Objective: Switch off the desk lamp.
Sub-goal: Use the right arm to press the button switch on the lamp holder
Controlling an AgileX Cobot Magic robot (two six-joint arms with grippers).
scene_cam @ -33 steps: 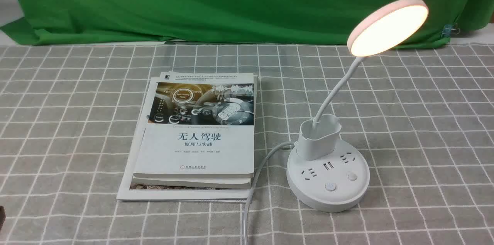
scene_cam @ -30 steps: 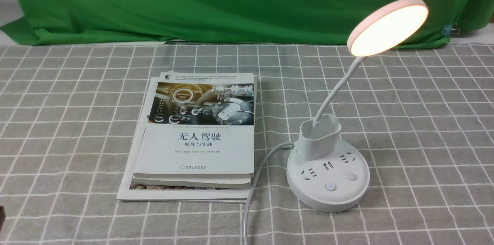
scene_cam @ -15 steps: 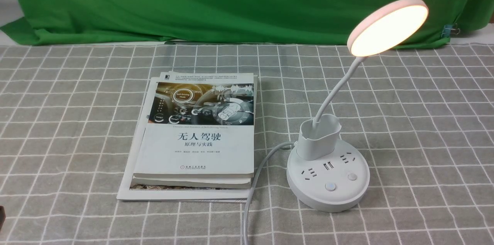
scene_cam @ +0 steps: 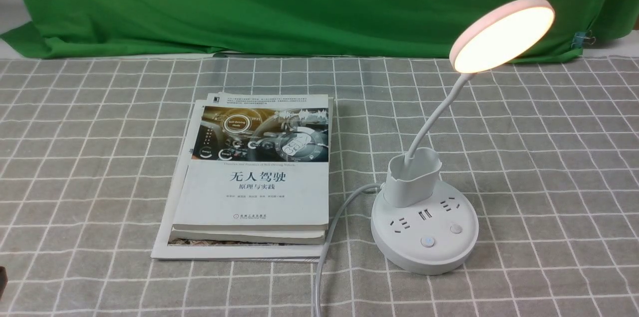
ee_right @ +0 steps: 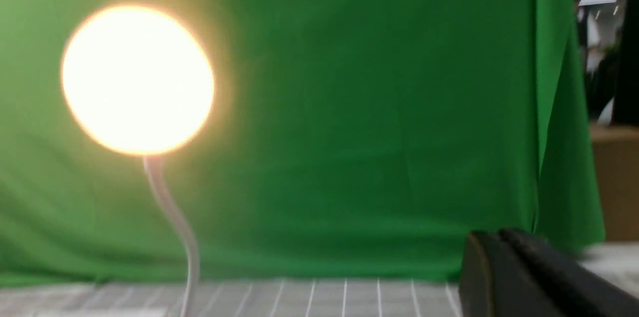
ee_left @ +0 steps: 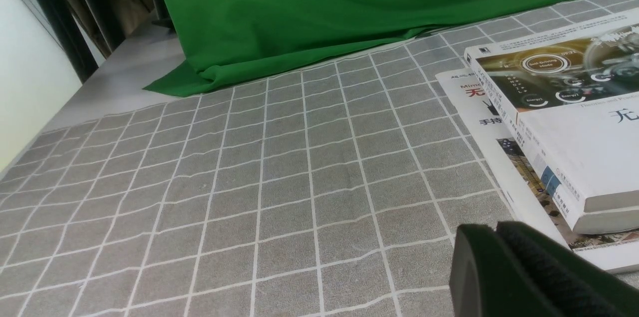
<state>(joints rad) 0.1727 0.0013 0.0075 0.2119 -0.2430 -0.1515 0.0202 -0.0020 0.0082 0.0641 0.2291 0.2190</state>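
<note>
Lamp (scene_cam: 413,182), lit, stands on the checked surface (scene_cam: 75,157) right of a book (scene_cam: 254,192) titled 无人驾驶 原理与实践, with "Self-Driving" on its cover art. We judge its base stiff and steady, its neck bendy, so we would press a base button (scene_cam: 427,242) lightly, not grip; which button, we cannot tell. Our left end effector (ee_left: 499,229) and right end effector (ee_right: 499,237) both look closed, holding nothing.

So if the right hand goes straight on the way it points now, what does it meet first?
Likely only the green cloth at the back. The right hand points past the desk lamp, whose lit head and neck sit off to one side of its line. Depth is hard to judge.
</note>
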